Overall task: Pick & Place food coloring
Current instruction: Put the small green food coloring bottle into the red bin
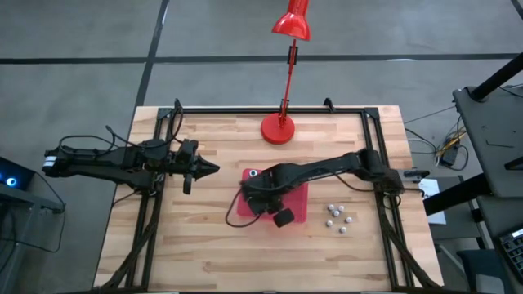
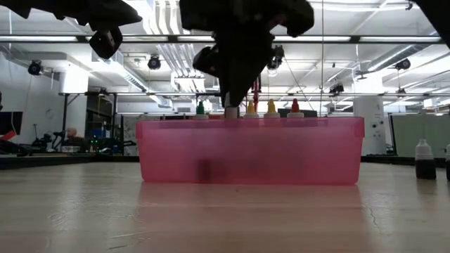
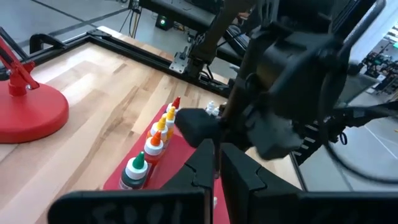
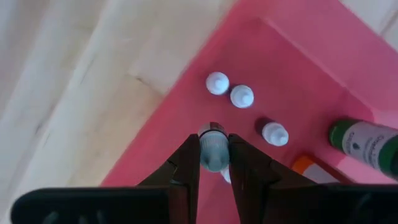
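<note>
A pale wooden table point(image 1: 204, 245) with a black frame is carrying everything, and a red desk lamp point(image 1: 279, 126) is standing on its round base at the far edge. The right arm is reaching across from the right side so that its wrist is hanging over a red tray point(image 1: 299, 206) near the table's middle, while the left arm is waiting over the left half of the table, its left gripper point(image 1: 208, 169) pinched fully together on nothing and pointing toward the tray. The tray, translucent pink-red in the low view point(image 2: 309, 151), is holding a row of food coloring bottles point(image 3: 152, 146) standing upright along one wall, their green, orange, yellow and red caps point(image 2: 271, 107) peeking above the rim. The right gripper point(image 4: 213, 155) is pointing straight down into the tray with its fingers point(image 4: 186, 168) narrowed around one small bottle with a pale top point(image 4: 212, 149), gripping it on both sides. Three more pale tops point(image 4: 242, 96) are showing just beyond it on the tray floor, and a green-capped bottle point(image 4: 364, 142) is standing nearby. On the bare wood to the right of the tray, a loose cluster of small white-topped bottles point(image 1: 339, 217) is standing well apart from both grippers.
</note>
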`<state>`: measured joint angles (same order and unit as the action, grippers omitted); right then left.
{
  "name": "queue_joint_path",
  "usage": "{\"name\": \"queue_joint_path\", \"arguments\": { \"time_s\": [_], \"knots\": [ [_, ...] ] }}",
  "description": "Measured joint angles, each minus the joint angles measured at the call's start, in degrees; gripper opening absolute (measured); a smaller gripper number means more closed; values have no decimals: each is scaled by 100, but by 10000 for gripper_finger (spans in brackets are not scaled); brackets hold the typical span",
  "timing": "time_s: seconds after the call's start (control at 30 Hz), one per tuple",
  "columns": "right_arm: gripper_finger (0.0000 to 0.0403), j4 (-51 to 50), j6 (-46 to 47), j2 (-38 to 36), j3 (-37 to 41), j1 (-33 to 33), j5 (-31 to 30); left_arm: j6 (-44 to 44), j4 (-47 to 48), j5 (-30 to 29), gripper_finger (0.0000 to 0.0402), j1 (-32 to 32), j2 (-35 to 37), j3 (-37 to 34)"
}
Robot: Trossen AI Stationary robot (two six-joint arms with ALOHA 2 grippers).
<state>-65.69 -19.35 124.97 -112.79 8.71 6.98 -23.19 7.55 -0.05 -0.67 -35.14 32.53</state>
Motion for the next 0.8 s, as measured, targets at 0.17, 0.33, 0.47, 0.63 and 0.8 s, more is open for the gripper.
{"name": "queue_joint_path", "arguments": {
  "time_s": [0.17,0.33,0.47,0.63,0.8],
  "knots": [
    [59,-5,251,234,-136,0,-99,55,-2,0,0,0,1,0],
    [59,39,422,324,-33,2,-103,56,-1,0,0,0,1,-1],
    [59,269,452,326,134,2,-111,60,0,0,0,0,0,0],
    [59,541,440,324,410,2,-118,65,0,2,0,0,2,-1],
    [59,826,433,324,689,4,-294,65,0,2,0,0,2,0]
  ]
}}
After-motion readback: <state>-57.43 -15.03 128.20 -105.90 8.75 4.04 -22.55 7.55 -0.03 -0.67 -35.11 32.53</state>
